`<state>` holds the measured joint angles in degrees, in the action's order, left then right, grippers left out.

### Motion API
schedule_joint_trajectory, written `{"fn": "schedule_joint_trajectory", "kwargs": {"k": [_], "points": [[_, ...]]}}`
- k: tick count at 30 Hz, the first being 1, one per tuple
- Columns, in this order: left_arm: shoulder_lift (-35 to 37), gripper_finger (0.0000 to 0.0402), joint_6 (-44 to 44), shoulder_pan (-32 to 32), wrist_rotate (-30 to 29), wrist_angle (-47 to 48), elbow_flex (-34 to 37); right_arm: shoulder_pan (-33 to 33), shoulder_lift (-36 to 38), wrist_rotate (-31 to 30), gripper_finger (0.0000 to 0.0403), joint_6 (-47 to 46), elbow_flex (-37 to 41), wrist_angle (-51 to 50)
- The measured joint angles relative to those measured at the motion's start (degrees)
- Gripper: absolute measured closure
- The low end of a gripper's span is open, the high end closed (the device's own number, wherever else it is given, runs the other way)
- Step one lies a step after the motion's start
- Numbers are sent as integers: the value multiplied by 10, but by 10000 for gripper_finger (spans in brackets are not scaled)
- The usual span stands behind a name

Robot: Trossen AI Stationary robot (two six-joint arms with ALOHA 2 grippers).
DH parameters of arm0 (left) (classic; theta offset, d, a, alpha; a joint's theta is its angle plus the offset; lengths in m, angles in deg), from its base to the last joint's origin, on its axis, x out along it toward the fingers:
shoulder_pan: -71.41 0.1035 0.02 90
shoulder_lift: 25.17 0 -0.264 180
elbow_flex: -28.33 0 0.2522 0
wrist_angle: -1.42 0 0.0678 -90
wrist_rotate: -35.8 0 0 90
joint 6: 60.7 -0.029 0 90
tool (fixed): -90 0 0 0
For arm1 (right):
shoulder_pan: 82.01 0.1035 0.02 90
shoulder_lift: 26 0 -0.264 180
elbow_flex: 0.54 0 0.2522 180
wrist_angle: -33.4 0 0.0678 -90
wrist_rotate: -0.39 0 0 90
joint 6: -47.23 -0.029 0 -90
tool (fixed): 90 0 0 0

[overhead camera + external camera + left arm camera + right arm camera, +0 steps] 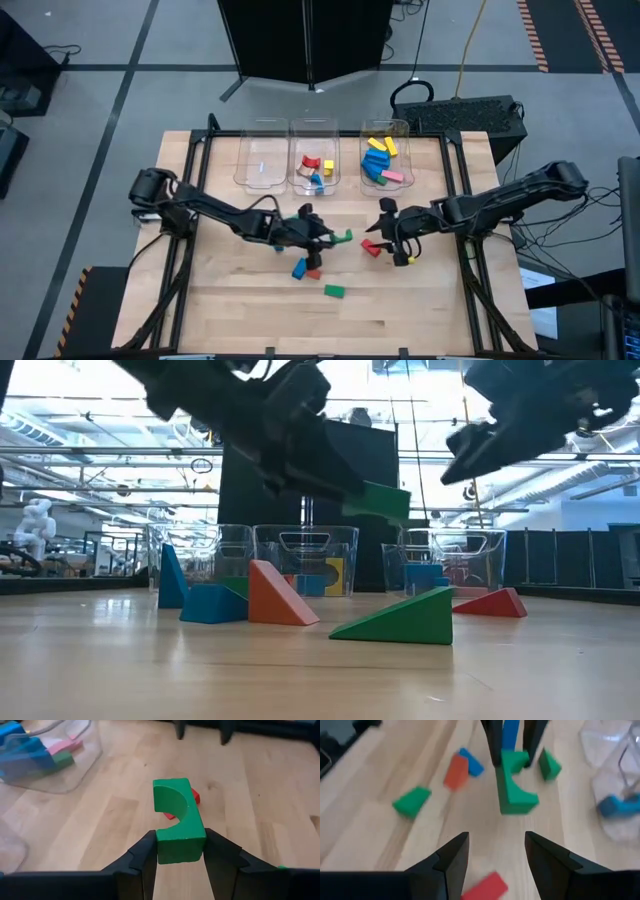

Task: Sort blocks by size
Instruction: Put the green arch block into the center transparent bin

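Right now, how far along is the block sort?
Partly done. The middle bin and right bin already hold blocks; the left bin looks empty. In hand: the left end effector grips a green arched block above the table. The right end effector is open and holds nothing. Left on the table: a red block, a blue block, an orange block and a green wedge.

three clear bins, wooden table, black case
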<state>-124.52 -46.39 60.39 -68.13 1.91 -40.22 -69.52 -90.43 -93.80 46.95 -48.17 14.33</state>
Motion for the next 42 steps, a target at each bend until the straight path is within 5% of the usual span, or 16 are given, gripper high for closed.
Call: {"fn": "schedule_joint_trajectory", "kwargs": {"k": [6,13,19,26,33,42], "points": [[11,272,44,0,5,-88,75,0,-59,-8,222,63,0,128],[10,272,124,2,9,-138,131,0,-129,-116,222,176,0,170],[11,272,153,21,42,-161,150,4,-189,-145,222,230,0,217],[11,272,154,39,65,-148,150,20,-224,-302,221,305,0,240],[11,272,154,51,65,-144,150,38,-225,-253,207,284,0,242],[11,272,169,53,65,-189,150,37,-225,-243,97,247,0,268]]}}
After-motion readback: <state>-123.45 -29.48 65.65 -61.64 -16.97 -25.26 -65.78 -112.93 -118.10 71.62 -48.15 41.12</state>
